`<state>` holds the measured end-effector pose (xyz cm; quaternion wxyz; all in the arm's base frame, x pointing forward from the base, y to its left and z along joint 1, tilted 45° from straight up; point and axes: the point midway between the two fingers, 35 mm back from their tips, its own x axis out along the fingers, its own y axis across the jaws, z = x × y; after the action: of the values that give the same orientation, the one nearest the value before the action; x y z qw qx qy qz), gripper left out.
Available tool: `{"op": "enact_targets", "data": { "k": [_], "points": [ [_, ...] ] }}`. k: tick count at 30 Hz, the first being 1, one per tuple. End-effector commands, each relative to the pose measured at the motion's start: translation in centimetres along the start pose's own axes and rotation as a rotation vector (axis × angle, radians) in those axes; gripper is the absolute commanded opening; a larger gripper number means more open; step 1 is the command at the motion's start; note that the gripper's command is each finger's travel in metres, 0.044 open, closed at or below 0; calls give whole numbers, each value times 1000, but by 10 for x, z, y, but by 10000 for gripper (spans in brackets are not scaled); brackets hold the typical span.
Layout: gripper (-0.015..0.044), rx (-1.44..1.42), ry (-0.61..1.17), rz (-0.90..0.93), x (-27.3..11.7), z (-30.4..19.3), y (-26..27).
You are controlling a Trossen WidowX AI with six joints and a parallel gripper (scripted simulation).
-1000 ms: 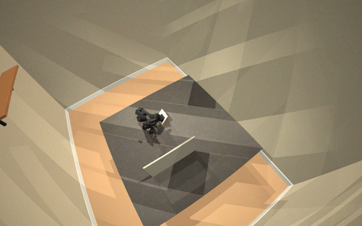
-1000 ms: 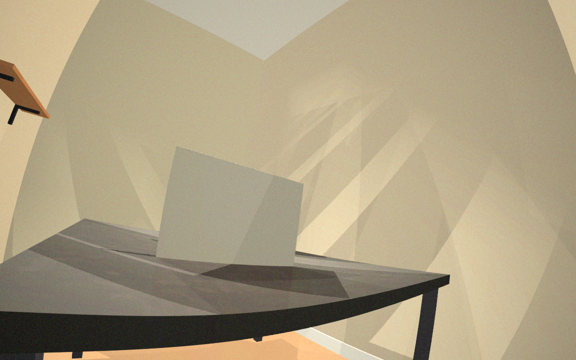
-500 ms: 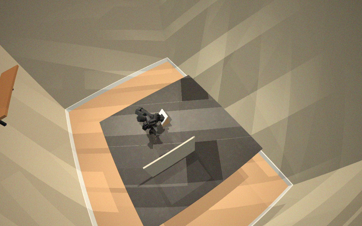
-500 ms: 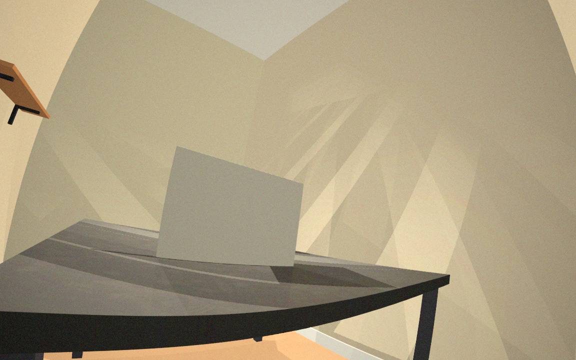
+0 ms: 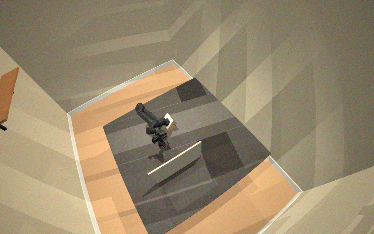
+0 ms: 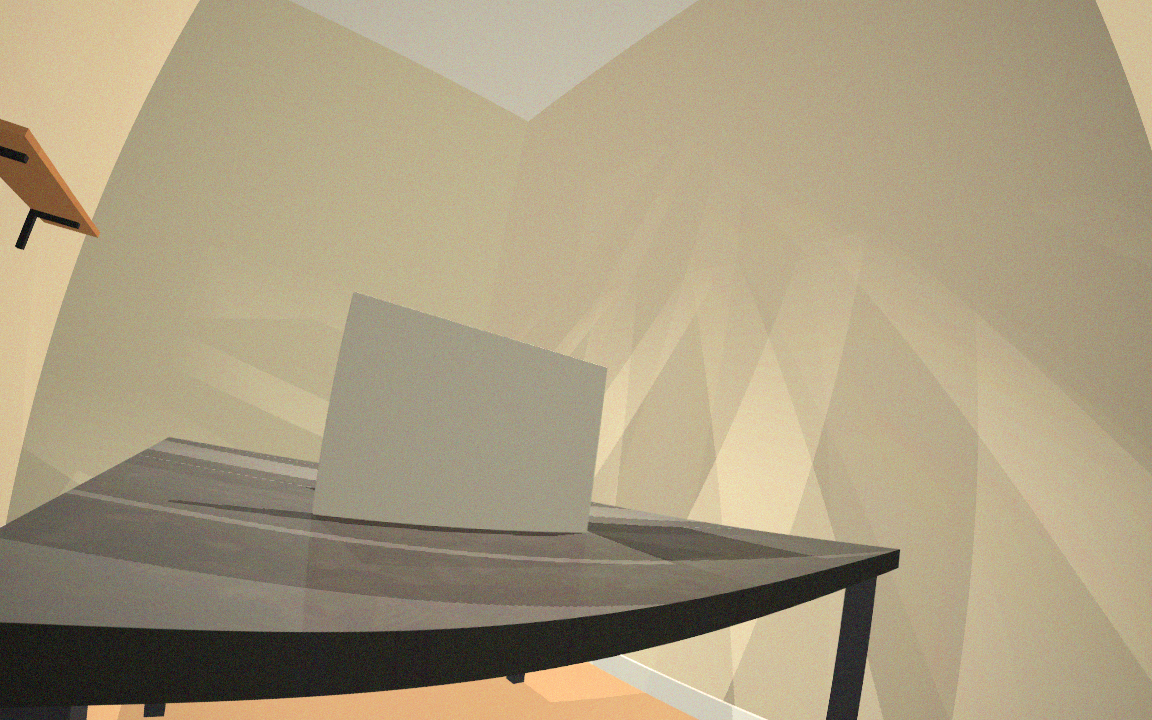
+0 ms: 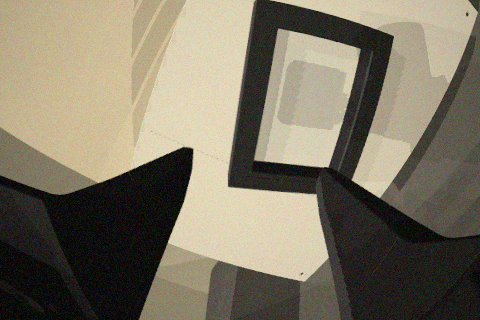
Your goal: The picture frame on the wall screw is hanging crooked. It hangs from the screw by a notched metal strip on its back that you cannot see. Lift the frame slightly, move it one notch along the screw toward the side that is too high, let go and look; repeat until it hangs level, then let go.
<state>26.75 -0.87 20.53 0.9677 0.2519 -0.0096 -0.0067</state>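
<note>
The screw is out of sight, the exterior view shows only the back of the upright panel (image 5: 172,164) (image 6: 459,416) (image 7: 200,227), and the right-hand finger in the wrist view covers the frame's 5 o'clock corner. The picture frame (image 7: 246,95) has a thick black rectangular border around a pale, shadowed centre. It is on the panel's robot-facing side, toward 2 o'clock in the wrist view. Its long axis there runs from between 12 and 1 to between 6 and 7. The gripper (image 5: 163,146) (image 7: 258,168) is partly open, holding nothing; whether it touches the frame is unclear.
</note>
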Motion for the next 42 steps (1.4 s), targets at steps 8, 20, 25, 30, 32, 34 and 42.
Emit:
{"op": "enact_targets", "data": {
  "k": [8,20,25,30,32,34,42],
  "points": [
    [260,-3,3,9,4,-3,-3],
    [260,-2,1,10,34,3,0],
    [260,-2,0,11,67,1,-1],
    [260,-2,-1,11,84,-3,-2],
    [260,-2,-1,11,84,-3,-2],
    [260,-2,-1,11,84,-3,-2],
    [260,-2,-1,11,84,-3,-2]
  ]
}}
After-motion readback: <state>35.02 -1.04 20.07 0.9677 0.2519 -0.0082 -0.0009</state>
